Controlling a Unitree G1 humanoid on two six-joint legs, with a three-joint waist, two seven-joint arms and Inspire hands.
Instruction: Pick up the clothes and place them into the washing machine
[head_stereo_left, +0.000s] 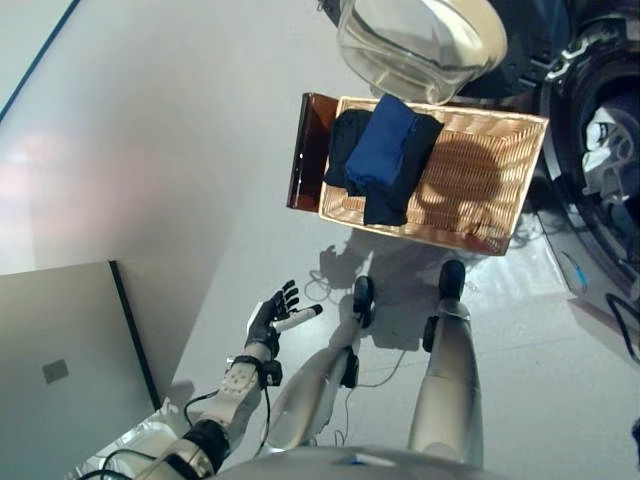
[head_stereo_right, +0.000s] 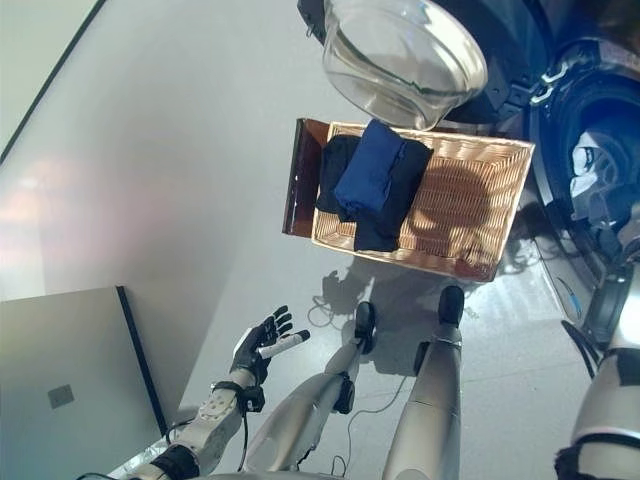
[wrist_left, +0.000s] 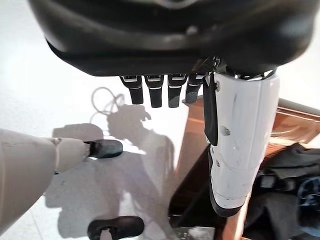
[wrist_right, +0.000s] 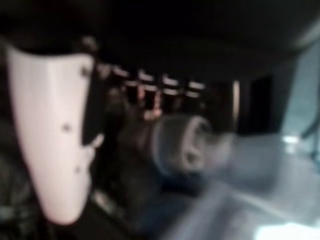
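Observation:
Dark blue and black clothes (head_stereo_left: 385, 150) lie folded at the left end of the shallow wicker basket (head_stereo_left: 495, 130), which rests on a low dark brown box (head_stereo_left: 306, 150). The washing machine (head_stereo_left: 600, 90) stands to the right with its glass door (head_stereo_left: 420, 40) swung open above the basket. My right hand (head_stereo_right: 592, 178) is inside the drum; in the right wrist view its thumb (wrist_right: 55, 135) and fingers are straight, with dark drum around them. My left hand (head_stereo_left: 272, 318) hangs open and empty low on the left, well short of the basket; it also shows in the left wrist view (wrist_left: 170, 35).
The right half of the basket shows bare wicker. A flat grey panel (head_stereo_left: 60, 370) lies at the lower left. Pale floor (head_stereo_left: 180, 150) stretches left of the box.

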